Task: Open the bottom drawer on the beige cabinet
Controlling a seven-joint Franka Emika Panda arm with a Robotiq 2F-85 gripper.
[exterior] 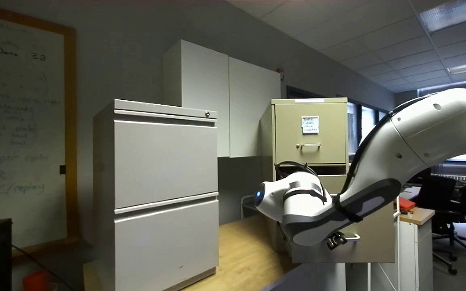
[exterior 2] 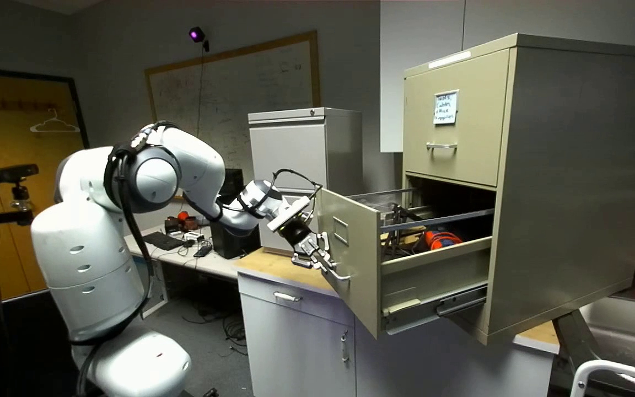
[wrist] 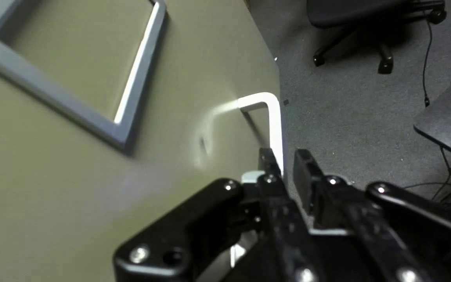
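The beige cabinet [exterior: 312,107] shows in both exterior views [exterior 2: 576,165], with a shut, labelled upper drawer. Its bottom drawer [exterior 2: 364,298] is pulled far out, also seen in an exterior view [exterior: 372,246]. The drawer front fills the left of the wrist view [wrist: 73,203]. Its bar handle [wrist: 274,125] runs down to my gripper [wrist: 285,158]. The fingers are nearly closed on the handle: the left fingertip overlaps it, the right is just beyond it. In the exterior views the gripper [exterior 2: 329,266] is at the handle [exterior 2: 345,277]. Whether a finger touches it is unclear.
A pale grey two-drawer cabinet [exterior: 164,161] stands beside it on the wooden counter [exterior: 241,238]. White cupboards [exterior: 253,105] hang behind. An orange-red item [exterior 2: 441,240] and tools lie inside the drawer. A white rail [exterior 2: 620,369] and sink are near the cabinet's side.
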